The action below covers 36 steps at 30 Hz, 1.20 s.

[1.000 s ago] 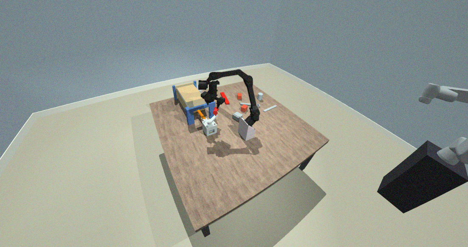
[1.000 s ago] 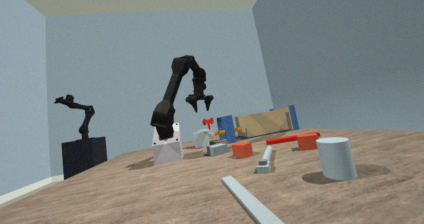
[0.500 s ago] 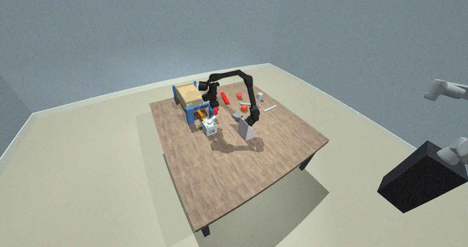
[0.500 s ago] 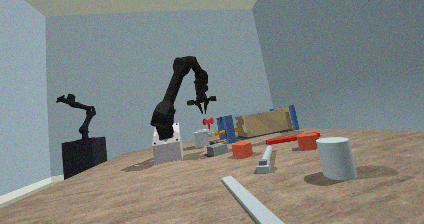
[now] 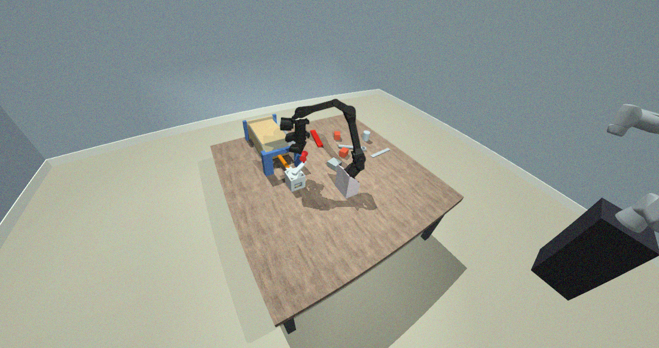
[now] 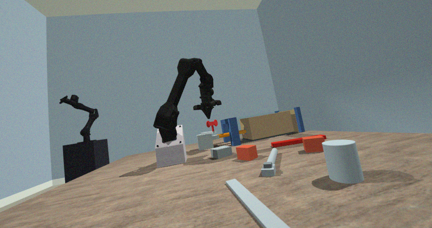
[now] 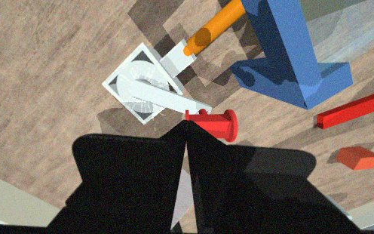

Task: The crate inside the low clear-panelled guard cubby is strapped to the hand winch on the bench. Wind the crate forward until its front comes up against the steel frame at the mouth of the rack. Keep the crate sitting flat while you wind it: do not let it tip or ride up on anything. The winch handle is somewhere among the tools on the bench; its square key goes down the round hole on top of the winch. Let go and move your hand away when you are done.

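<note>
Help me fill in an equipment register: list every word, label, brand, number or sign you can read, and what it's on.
None can be read.
Winch: a small patch on one side, too small to tell if it bears text.

Honestly, can't make out any text, numbers or logos in these. There's a little marking on the front of the white winch box (image 5: 295, 181), left of centre in the top view, but it's way too small and grainy to tell what it is, let alone read it.
</note>
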Motion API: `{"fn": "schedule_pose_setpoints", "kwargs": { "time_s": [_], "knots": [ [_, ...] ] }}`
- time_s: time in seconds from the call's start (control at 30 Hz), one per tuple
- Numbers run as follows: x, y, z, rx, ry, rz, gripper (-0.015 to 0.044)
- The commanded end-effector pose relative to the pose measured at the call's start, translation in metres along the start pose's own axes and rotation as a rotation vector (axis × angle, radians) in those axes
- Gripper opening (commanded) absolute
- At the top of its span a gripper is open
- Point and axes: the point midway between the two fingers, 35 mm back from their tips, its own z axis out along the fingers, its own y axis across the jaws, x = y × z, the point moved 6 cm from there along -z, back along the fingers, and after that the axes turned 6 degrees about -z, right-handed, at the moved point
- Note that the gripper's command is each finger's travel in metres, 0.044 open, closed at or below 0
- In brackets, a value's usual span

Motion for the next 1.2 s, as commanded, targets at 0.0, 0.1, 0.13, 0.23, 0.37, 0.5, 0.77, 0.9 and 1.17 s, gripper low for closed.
{"fn": "schedule_pose_setpoints", "kwargs": {
  "time_s": [0.0,0.1,0.13,0.23,0.37,0.5,0.77,0.9,1.17],
  "knots": [
    [0.002,0.000,0.004,0.004,0.008,0.011,0.0000],
    [0.002,0.000,0.007,0.004,0.008,0.011,0.0000],
    [0.002,0.000,0.009,0.004,0.008,0.011,0.0000],
    [0.002,0.000,0.012,0.004,0.008,0.011,0.0000],
    [0.002,0.000,0.013,0.004,0.008,0.011,0.0000],
    [0.003,0.000,0.013,0.004,0.008,0.011,0.0000],
    [0.013,0.000,0.012,0.004,0.009,0.011,0.0000],
    [0.020,0.000,0.012,0.004,0.009,0.010,0.0000],
    [0.031,0.000,0.013,0.004,0.010,0.010,0.0000]
  ]
}}
